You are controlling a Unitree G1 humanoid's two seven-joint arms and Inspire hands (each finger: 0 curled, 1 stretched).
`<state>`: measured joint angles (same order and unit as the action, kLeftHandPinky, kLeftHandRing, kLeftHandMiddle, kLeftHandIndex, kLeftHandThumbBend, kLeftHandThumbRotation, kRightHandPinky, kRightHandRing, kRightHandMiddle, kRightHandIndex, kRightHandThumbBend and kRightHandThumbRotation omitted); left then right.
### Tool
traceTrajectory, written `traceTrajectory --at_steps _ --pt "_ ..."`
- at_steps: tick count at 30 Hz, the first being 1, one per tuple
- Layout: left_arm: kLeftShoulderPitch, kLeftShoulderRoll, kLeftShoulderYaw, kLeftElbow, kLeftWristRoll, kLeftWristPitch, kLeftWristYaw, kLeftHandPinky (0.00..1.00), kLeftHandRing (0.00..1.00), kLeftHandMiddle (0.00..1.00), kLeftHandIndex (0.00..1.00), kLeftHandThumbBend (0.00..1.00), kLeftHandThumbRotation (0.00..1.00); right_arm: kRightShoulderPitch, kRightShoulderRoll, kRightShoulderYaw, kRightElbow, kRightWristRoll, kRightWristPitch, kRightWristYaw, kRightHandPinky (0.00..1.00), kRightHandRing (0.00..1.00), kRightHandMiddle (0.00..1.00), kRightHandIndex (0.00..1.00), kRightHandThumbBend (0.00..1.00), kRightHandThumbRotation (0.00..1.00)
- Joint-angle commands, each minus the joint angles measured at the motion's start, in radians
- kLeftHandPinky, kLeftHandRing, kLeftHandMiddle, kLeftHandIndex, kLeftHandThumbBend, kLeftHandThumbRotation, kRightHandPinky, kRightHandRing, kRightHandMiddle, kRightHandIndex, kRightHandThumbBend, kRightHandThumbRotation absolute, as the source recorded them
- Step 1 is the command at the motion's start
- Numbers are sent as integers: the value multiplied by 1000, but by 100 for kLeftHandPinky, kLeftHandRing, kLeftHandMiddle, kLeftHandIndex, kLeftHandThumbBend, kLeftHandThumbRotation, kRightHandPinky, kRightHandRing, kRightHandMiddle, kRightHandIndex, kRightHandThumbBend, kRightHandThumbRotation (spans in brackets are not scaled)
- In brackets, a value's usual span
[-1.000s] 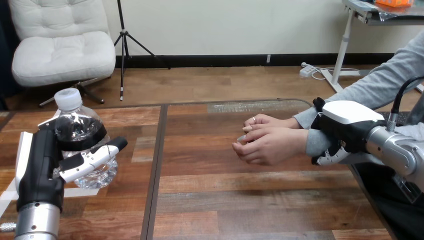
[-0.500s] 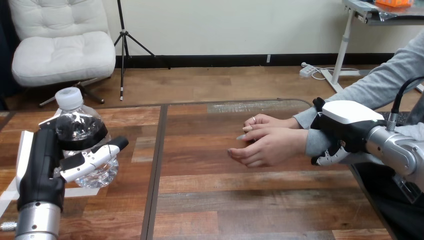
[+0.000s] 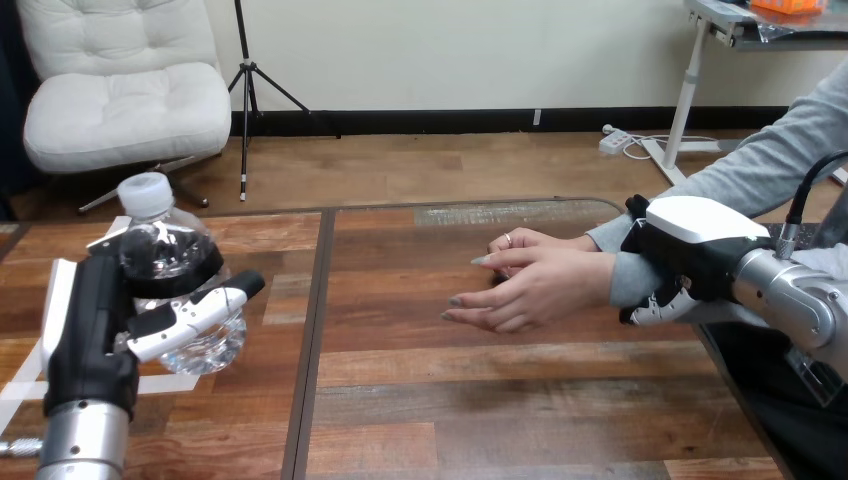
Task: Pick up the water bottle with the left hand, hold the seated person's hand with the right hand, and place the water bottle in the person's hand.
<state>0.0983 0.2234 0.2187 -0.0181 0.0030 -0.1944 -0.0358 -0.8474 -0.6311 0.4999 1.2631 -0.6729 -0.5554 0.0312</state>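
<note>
Wooden planks of the table [image 3: 500,400] run across the lower frame, with a dark seam down the left-centre. At the frame's left you see your left hand [image 3: 95,335] rising from the bottom edge, wrapped round the water bottle [image 3: 175,255]: the fingers [image 3: 170,275] band the bottle's shoulder and the thumb [image 3: 195,312] lies across the front of its clear body. The bottle stands roughly upright in that grasp, its white cap [image 3: 146,193] uppermost. You cannot tell whether its base touches the tabletop. At the frame's right, your right hand [image 3: 690,245] comes in from the right edge and sits on the grey sleeve at the person's wrist [image 3: 625,282]. Its white shell lies on top, and jointed fingers [image 3: 652,308] curl underneath the sleeve, so it is clasping that wrist. The person's nearer hand [image 3: 535,290] reaches from that wrist toward the frame's centre, its fingers stretched out and pointing left, just above the wood. The person's farther hand [image 3: 520,243] rests directly behind it, touching it. The bottle and the person's outstretched hand are well apart, with the seam and a broad stretch of bare wood between them.
</note>
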Motion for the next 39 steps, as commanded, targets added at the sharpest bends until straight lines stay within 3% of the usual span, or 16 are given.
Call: traceTrajectory --at_steps 1,20,39 --pt "-107 -1 -12 3 -7 -40 1 31 35 39 40 69 0 -69 -4 -38 -53 30 -12 -9 25 30 36 36 47 0" --pt "-185 -9 -42 100 -14 -98 -19 29 34 38 40 68 0 -69 4 -58 -64 65 -27 10 24 30 37 37 49 0" --pt "-277 -39 -60 204 -46 -105 -33 30 35 38 40 68 0 -57 5 -69 -79 63 -57 1 24 30 37 38 49 0"
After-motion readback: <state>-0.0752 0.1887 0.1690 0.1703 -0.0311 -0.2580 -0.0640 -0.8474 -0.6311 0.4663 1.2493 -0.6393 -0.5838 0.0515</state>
